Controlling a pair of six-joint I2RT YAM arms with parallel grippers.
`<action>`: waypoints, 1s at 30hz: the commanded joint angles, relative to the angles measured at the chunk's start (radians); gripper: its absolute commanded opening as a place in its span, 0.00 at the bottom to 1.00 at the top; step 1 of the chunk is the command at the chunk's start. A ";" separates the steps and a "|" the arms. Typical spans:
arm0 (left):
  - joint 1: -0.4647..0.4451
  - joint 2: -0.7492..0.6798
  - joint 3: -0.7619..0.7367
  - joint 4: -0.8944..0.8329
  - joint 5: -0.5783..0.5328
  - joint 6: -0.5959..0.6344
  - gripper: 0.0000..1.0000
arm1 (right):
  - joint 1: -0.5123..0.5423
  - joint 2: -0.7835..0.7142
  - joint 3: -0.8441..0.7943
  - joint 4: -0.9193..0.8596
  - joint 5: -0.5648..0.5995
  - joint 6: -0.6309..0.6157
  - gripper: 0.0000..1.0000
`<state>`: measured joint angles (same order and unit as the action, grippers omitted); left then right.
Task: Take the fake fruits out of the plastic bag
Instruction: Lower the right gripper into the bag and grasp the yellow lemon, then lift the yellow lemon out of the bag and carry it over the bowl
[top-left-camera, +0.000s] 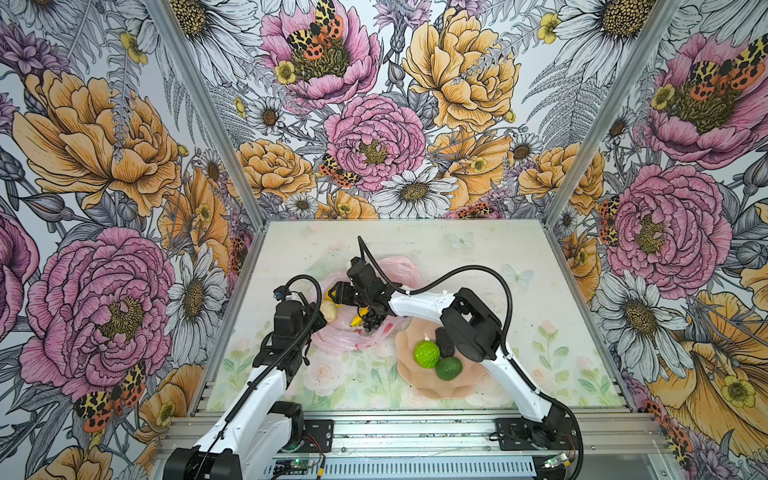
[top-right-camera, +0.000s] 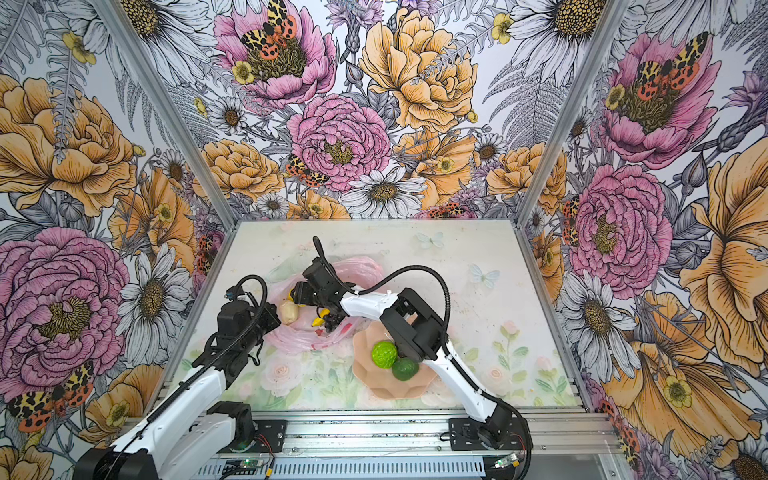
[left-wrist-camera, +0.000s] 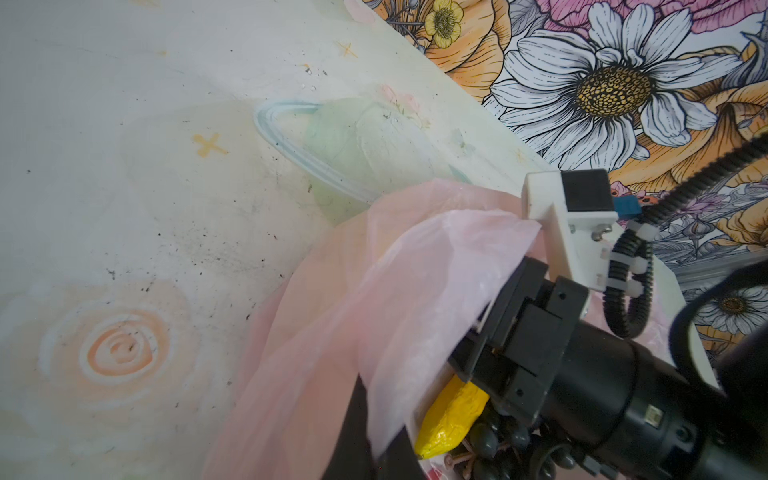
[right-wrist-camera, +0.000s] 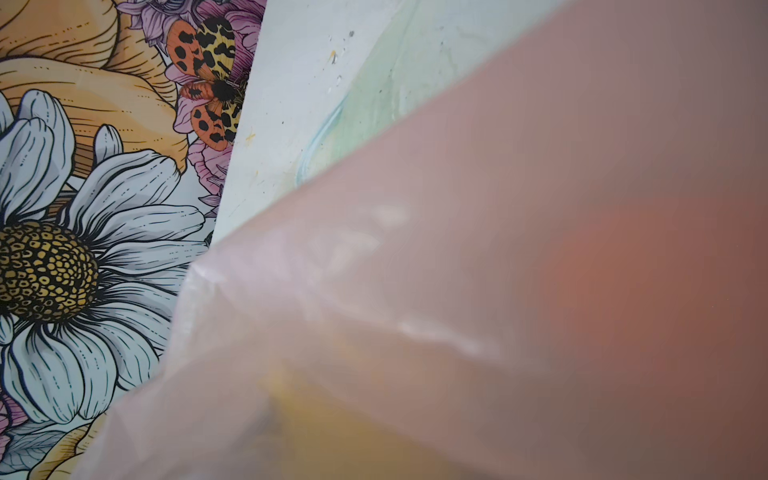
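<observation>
Nearest: a scalloped pink plate (top-left-camera: 419, 384) (top-right-camera: 374, 383) sits on the surface (top-left-camera: 498, 249) (top-right-camera: 457, 249), right of centre. It carries three fruits, all touching. A smooth green fruit (top-left-camera: 449, 368) (top-right-camera: 405, 369) is closest. A bumpy lime-green fruit (top-left-camera: 427, 354) (top-right-camera: 383, 354) sits just behind it to the left, and a dark bumpy fruit (top-left-camera: 445, 343) is at the back. The right arm's elbow passes over the plate's far right edge.

Just beyond, left of the plate: the plastic bag (top-left-camera: 340, 338) (top-right-camera: 299, 338) (left-wrist-camera: 324, 332) (right-wrist-camera: 457, 249), thin, pink and crumpled, lies on the surface with its mouth open. Its near folds are just beside the plate's far left rim.

At the bag's left rim: the left hand (top-left-camera: 316, 321) (top-right-camera: 272, 318) is closed tight with the film pinched. In the left wrist view the film stands up from it in a raised fold.

In the bag's mouth: a whitish lump (top-left-camera: 328, 311) (top-right-camera: 287, 312) lies beside the left hand. A banana (top-left-camera: 358, 319) (top-right-camera: 319, 321) and grapes (top-left-camera: 372, 322) (top-right-camera: 332, 321) (left-wrist-camera: 498, 444) touch each other on the plate side, under the right wrist.

Further in: the right hand (top-left-camera: 334, 294) (top-right-camera: 296, 293) sits across the middle, inside the bag, with its tips at a yellow fruit (top-left-camera: 331, 296) (top-right-camera: 290, 296). Film drapes over it. The fingers are parted a little over halfway, but I cannot tell whether the yellow fruit is gripped. The right wrist view is mostly blurred pink film with an orange glow behind it, and what makes the glow is unclear.

Farthest: the rest of the bag is bunched behind the right wrist, then bare surface and the flowered walls (top-left-camera: 374, 124) (top-right-camera: 340, 124).
</observation>
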<state>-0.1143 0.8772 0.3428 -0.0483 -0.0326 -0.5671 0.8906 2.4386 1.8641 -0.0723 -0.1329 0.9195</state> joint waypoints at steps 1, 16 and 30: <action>-0.005 0.001 -0.006 0.033 -0.030 0.040 0.00 | -0.004 -0.088 -0.033 -0.050 0.048 -0.055 0.60; -0.001 0.069 -0.036 0.211 0.056 0.154 0.00 | 0.005 -0.309 -0.202 -0.170 0.085 -0.154 0.59; 0.002 0.061 -0.056 0.245 0.076 0.150 0.00 | 0.024 -0.610 -0.364 -0.541 0.204 -0.303 0.58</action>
<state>-0.1139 0.9508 0.3023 0.1627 0.0200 -0.4370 0.9096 1.9064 1.5345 -0.4889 0.0174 0.6708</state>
